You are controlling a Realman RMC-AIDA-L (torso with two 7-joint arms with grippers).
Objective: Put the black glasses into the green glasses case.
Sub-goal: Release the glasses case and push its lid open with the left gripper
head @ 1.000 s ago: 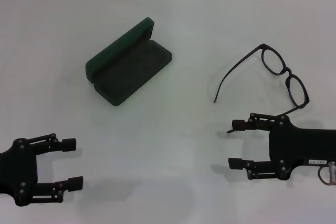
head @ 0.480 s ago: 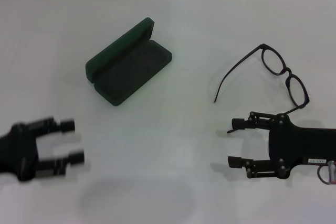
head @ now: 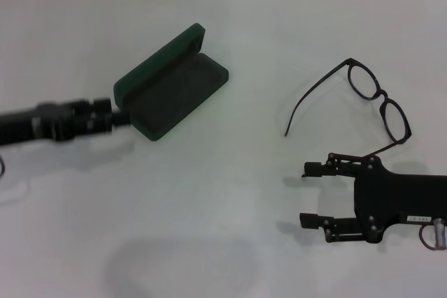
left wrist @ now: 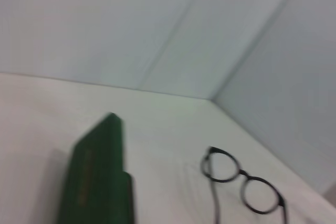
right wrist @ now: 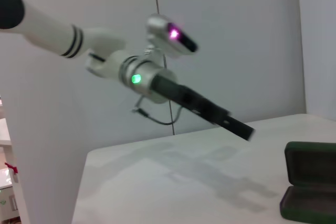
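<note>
Dark green hard clamshell case (head: 171, 85) lay open, far left on white table (head: 230, 193). Thin black-framed glasses (head: 363, 99) far right, unfolded. Left pincer (head: 105, 115) beside case's near-left end, fingers' state unclear; risk: nudges case. Right pincer (head: 312, 195) spread apart, near glasses, empty.

Case (head: 171, 88): dark green hard clamshell, open, lid raised, grey lining up, lying diagonally on the table. Glasses (head: 380, 102): thin black frame, temples unfolded, well apart to its right.

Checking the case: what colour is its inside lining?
Dark grey, inside the green glasses case; head view shows it best.
</note>
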